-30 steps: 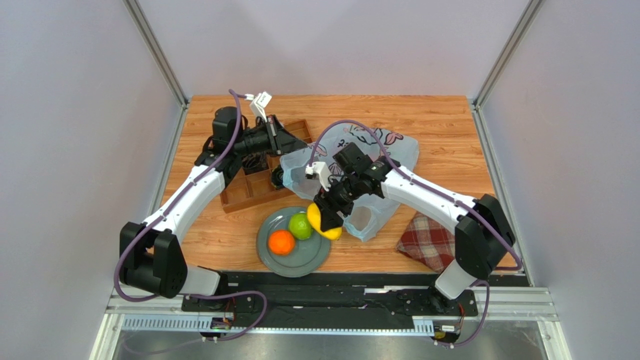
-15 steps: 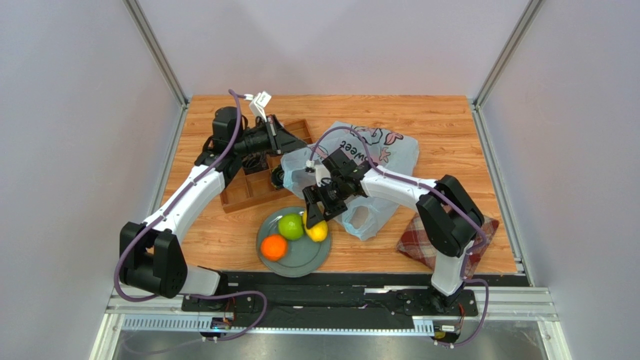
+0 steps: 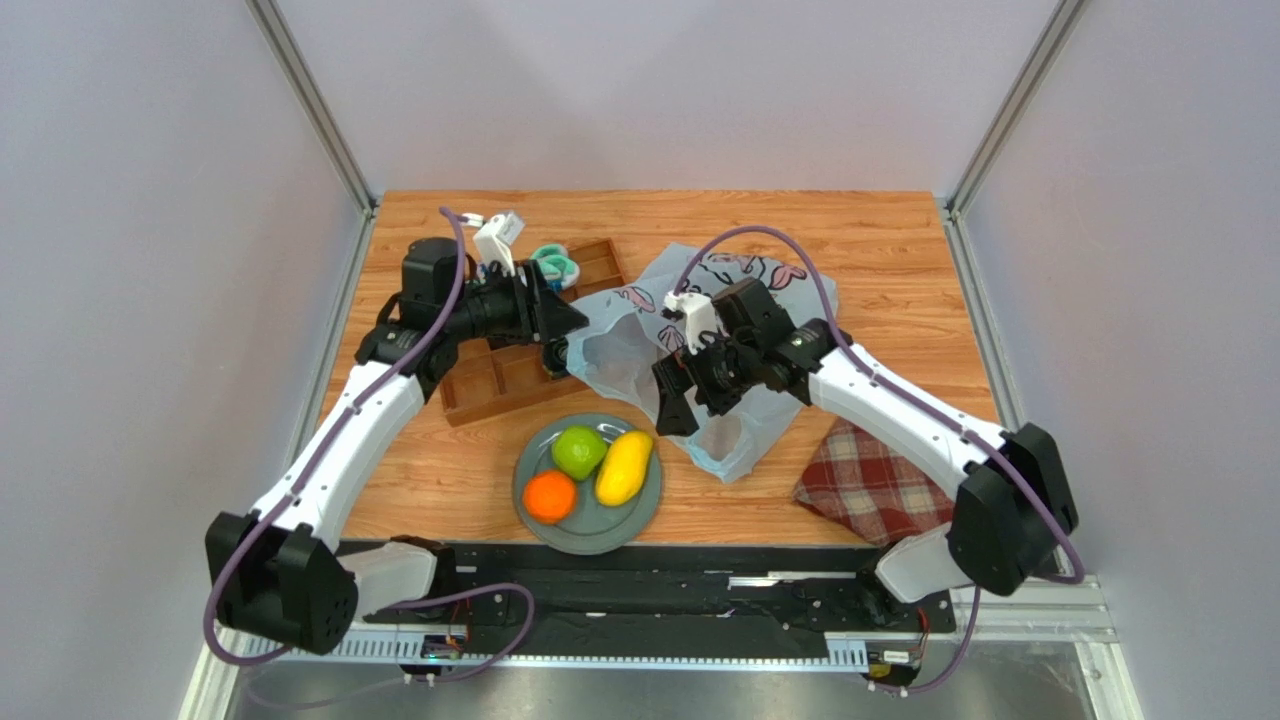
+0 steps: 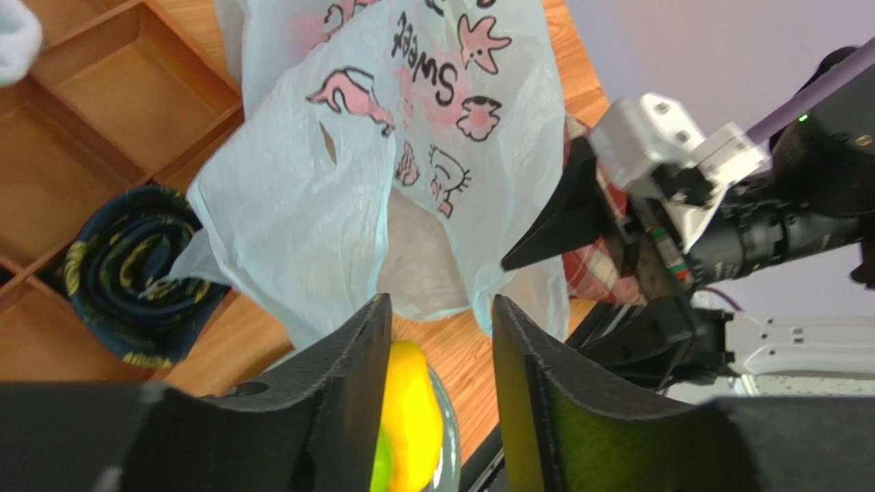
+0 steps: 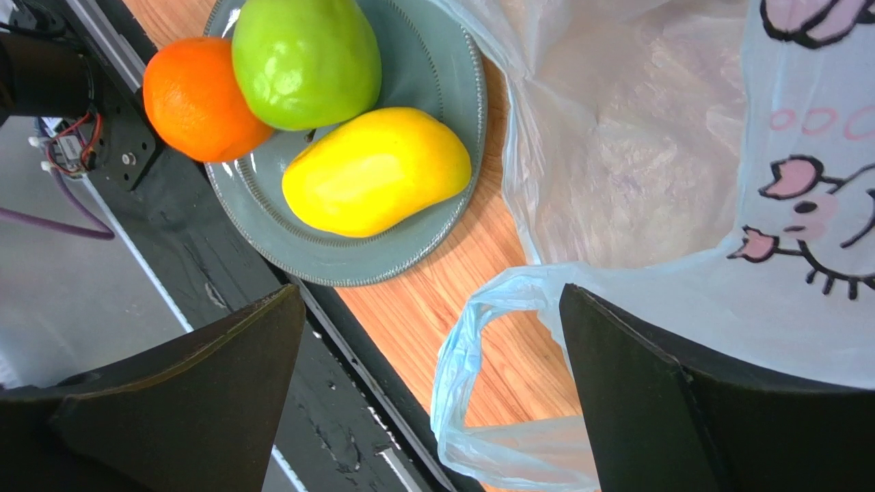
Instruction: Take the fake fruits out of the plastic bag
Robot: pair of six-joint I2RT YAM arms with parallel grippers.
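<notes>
pale-blue plastic bag (image 3: 616, 348) lies crumpled on the wooden tabletop (image 3: 902, 255), just behind the grey plate (image 3: 643, 518). on the plate sit an orange (image 3: 550, 497), a green apple (image 3: 579, 450) and a yellow mango (image 3: 625, 467), packed close together. the right pincer (image 3: 684, 402) hangs wide open and empty over the bag's near edge, beside the plate. the left pincer (image 4: 442, 308), jaws parted with nothing between them, hovers by the bag's left side above the wooden tray (image 3: 496, 383).
</notes>
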